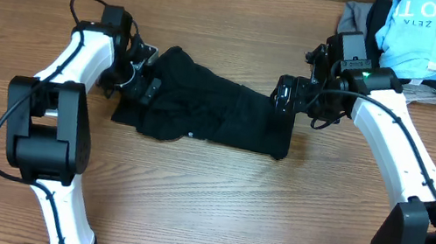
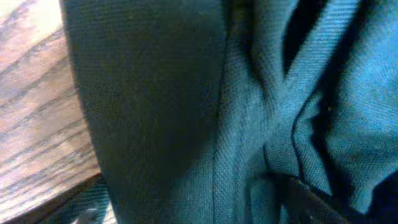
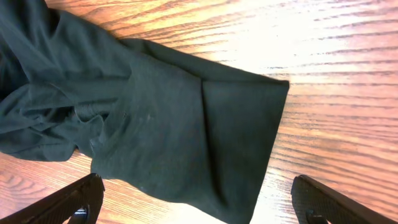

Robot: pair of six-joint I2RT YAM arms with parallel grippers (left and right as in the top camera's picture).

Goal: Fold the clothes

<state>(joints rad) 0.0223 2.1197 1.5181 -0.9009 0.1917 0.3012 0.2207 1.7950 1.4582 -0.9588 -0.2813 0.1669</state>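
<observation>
Currently, the table (image 1: 212,210) carries the black T-shirt (image 1: 211,112) near its far edge, long axis running left to right. Your right gripper (image 3: 193,199) hovers well above the shirt's right end, jaws spread wide and empty. Your left gripper (image 1: 140,82) presses into the left end; its jaws are wide open, though whether they are moving cannot be determined.

You can read lettering only on the light blue shirt (image 1: 423,37) at the bench's far right corner, seen upside down: large letters "UNI T" and, smaller, what looks like "DELTA ZETA". Nothing else carries legible text.
</observation>
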